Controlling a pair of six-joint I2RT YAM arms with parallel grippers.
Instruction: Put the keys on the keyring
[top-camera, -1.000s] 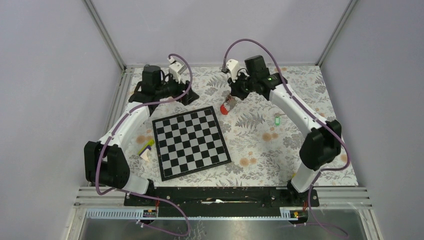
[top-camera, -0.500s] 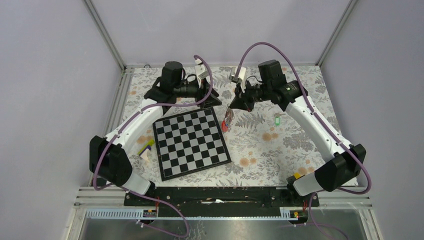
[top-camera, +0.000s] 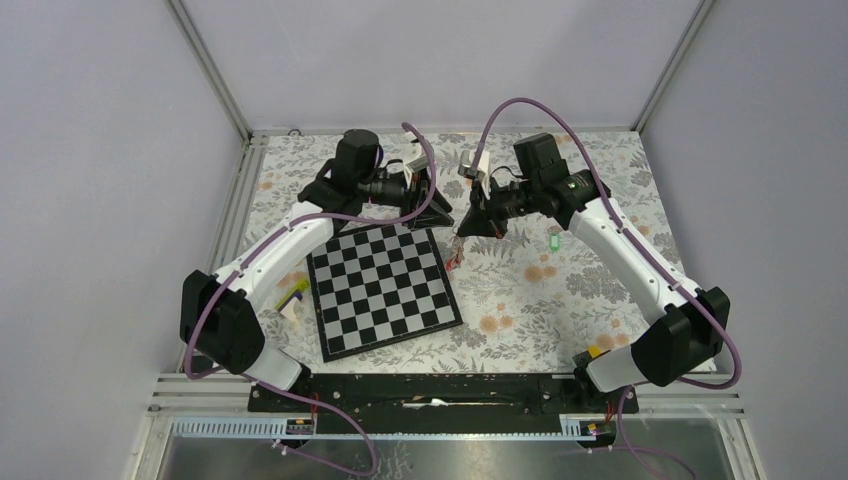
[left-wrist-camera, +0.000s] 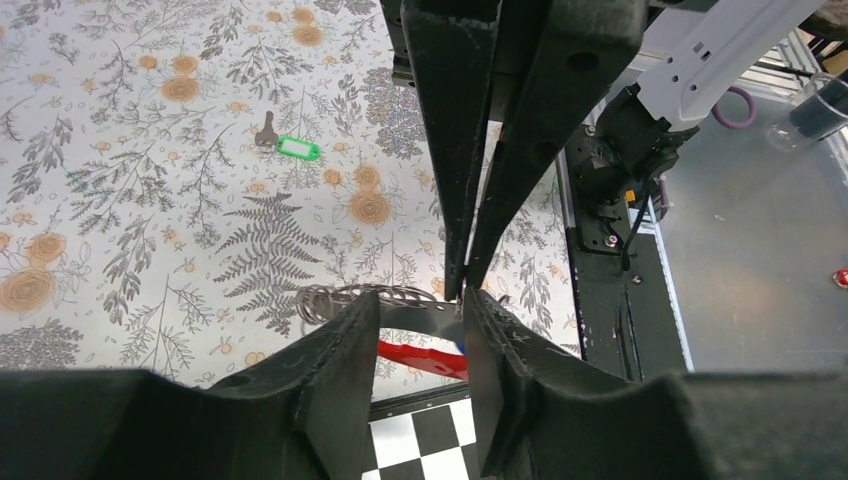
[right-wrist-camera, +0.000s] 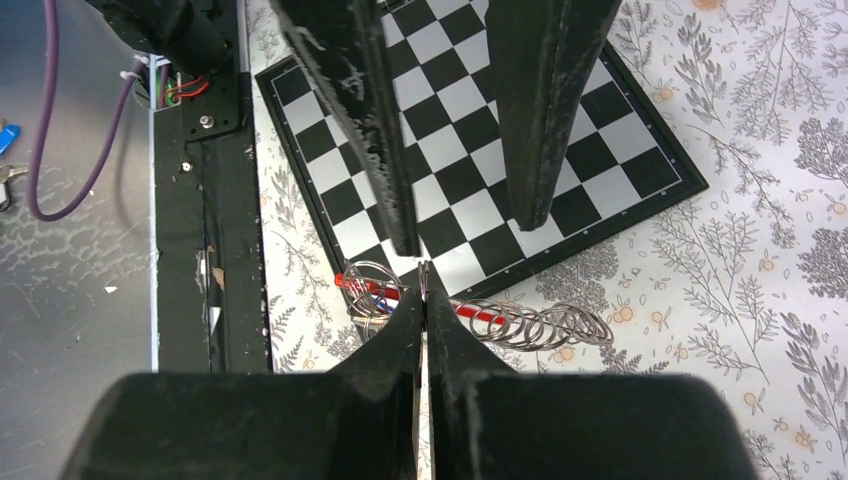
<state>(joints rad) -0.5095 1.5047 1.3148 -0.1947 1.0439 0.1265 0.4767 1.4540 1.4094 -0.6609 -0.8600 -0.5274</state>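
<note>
My right gripper (top-camera: 463, 228) (right-wrist-camera: 422, 296) is shut on the keyring's grey strap and holds it up over the far right corner of the chessboard. The red loop (right-wrist-camera: 470, 312) (left-wrist-camera: 430, 358) hangs below it with a chain of metal rings (right-wrist-camera: 555, 326) and a hint of a blue tag. My left gripper (top-camera: 442, 214) (left-wrist-camera: 418, 302) is open, its fingers still short of the strap (left-wrist-camera: 420, 316), facing the right gripper tip to tip. A green-tagged key (top-camera: 554, 241) (left-wrist-camera: 296, 148) lies on the cloth to the right. Any other keys are too small to tell apart.
The black-and-white chessboard (top-camera: 385, 285) lies at the middle left. A yellow-purple-white small object (top-camera: 291, 297) lies left of it. The flowered cloth (top-camera: 560, 300) covers the table. Frame posts stand at the far corners; the black base rail (top-camera: 440, 390) runs along the near edge.
My left gripper has swung right to meet the right gripper. The right gripper has lifted the keyring and carried it a little nearer, beside the chessboard corner.
</note>
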